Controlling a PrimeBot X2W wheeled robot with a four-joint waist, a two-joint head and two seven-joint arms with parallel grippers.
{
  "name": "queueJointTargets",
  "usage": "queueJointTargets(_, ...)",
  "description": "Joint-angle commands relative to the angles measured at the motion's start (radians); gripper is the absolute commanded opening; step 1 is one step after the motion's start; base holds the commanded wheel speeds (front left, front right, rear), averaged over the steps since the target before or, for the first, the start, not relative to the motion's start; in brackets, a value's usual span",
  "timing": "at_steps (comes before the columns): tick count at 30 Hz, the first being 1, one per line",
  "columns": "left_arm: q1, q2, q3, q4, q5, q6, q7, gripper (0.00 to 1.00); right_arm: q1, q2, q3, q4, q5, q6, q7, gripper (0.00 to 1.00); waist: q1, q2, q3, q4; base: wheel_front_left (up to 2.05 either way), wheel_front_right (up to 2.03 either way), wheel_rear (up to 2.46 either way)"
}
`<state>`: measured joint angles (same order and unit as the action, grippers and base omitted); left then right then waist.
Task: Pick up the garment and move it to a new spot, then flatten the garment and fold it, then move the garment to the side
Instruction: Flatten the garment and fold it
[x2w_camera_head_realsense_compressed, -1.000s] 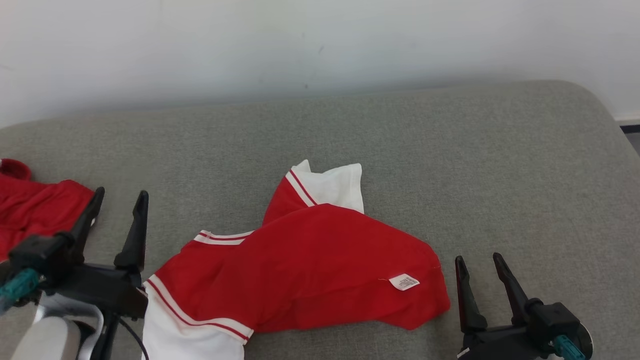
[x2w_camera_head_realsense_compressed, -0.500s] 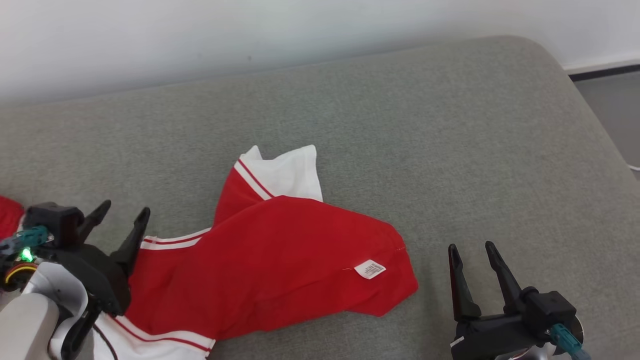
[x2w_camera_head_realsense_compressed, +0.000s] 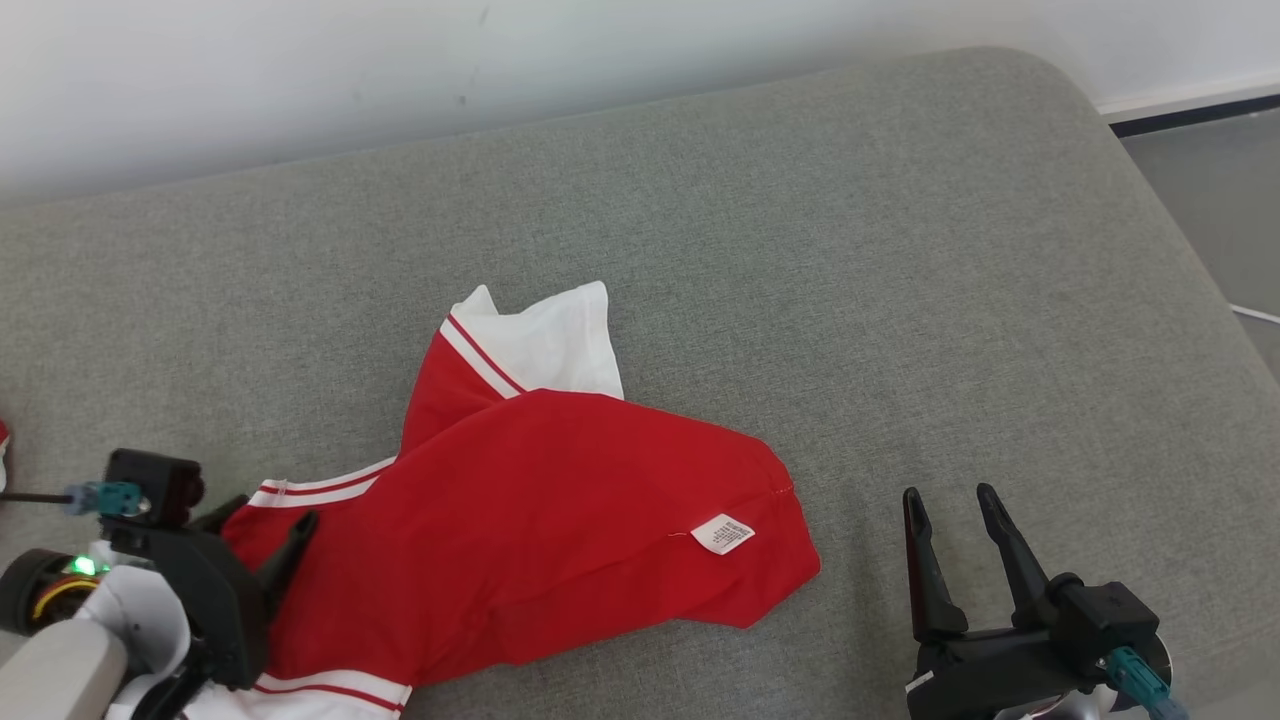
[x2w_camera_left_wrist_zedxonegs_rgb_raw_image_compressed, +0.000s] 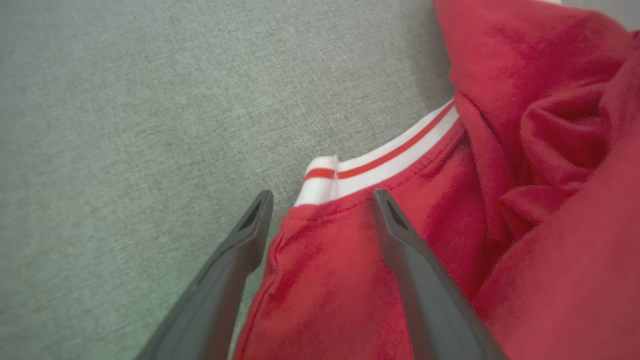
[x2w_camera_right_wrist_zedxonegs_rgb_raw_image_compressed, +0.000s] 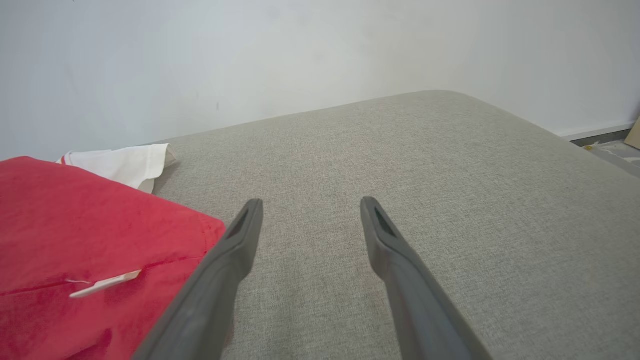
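Note:
The garment (x2w_camera_head_realsense_compressed: 560, 520) is a red top with white sleeves and red-striped white trim, lying crumpled on the grey cushion (x2w_camera_head_realsense_compressed: 850, 300). A white care label (x2w_camera_head_realsense_compressed: 723, 533) shows near its right corner. My left gripper (x2w_camera_head_realsense_compressed: 268, 515) is open over the garment's left edge. In the left wrist view the left gripper (x2w_camera_left_wrist_zedxonegs_rgb_raw_image_compressed: 320, 200) has its fingers straddling the red cloth (x2w_camera_left_wrist_zedxonegs_rgb_raw_image_compressed: 340, 280) just below the striped trim (x2w_camera_left_wrist_zedxonegs_rgb_raw_image_compressed: 380, 162). My right gripper (x2w_camera_head_realsense_compressed: 950, 495) stands open over bare cushion, right of the garment's corner; in the right wrist view the right gripper (x2w_camera_right_wrist_zedxonegs_rgb_raw_image_compressed: 307, 205) has nothing between its fingers.
A white wall (x2w_camera_head_realsense_compressed: 500, 70) runs behind the cushion. The cushion's rounded right edge drops to a grey floor (x2w_camera_head_realsense_compressed: 1220, 200). A sliver of another red cloth (x2w_camera_head_realsense_compressed: 3, 435) shows at the far left edge. Bare cushion lies right of and beyond the garment.
The head camera has swung right and down. My left gripper has moved from beside the garment onto its left edge, fingers now over the cloth. The right gripper has hardly moved.

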<state>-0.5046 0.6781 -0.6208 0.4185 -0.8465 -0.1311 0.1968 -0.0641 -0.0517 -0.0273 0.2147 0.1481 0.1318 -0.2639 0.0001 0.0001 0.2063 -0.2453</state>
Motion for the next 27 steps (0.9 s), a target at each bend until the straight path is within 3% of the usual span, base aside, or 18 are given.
queueJointTargets(1,-0.013,-0.011,-0.017,0.005,-0.010,0.001,0.007,1.00,-0.006,0.003,0.001,-0.001,0.000,-0.002,-0.001,1.00,-0.0001,-0.0001,-0.002,0.000,0.00,0.00,0.00)
queueJointTargets(2,-0.018,-0.013,-0.025,0.008,-0.015,0.001,0.008,0.64,-0.006,0.003,0.000,-0.002,-0.002,-0.002,-0.001,1.00,-0.0001,-0.0001,-0.002,0.000,0.00,0.00,0.00)
queueJointTargets(3,-0.021,-0.020,-0.034,0.010,-0.020,0.001,0.005,0.00,-0.007,0.003,0.000,-0.002,-0.004,-0.002,-0.001,1.00,-0.0001,-0.0001,-0.002,0.000,0.00,0.00,0.00)
queueJointTargets(9,-0.061,-0.040,-0.016,0.056,-0.020,0.004,-0.099,0.00,0.002,0.003,-0.015,-0.005,-0.010,-0.002,-0.001,1.00,-0.0001,-0.0001,-0.007,0.014,0.00,0.00,0.00)
queueJointTargets(18,-0.067,-0.046,0.077,0.098,-0.005,0.061,-0.326,0.00,0.013,0.003,-0.024,-0.009,-0.024,-0.002,-0.001,1.00,-0.0001,-0.0001,-0.027,0.062,0.00,0.00,0.00)
queueJointTargets(25,0.005,-0.060,0.097,0.138,-0.028,0.086,-0.392,0.00,0.018,0.003,-0.023,-0.004,-0.034,-0.002,-0.001,1.00,-0.0001,-0.0001,-0.043,0.087,0.00,0.00,0.00)
queueJointTargets(26,0.010,-0.065,0.096,0.143,-0.028,0.085,-0.397,0.05,0.018,0.003,-0.024,-0.003,-0.036,-0.002,-0.001,1.00,-0.0001,-0.0001,-0.045,0.089,0.00,0.00,0.00)
queueJointTargets(27,0.012,-0.067,0.097,0.146,-0.024,0.084,-0.406,0.34,0.017,0.003,-0.024,-0.002,-0.037,-0.002,-0.001,1.00,-0.0001,-0.0001,-0.047,0.091,0.00,0.00,0.00)
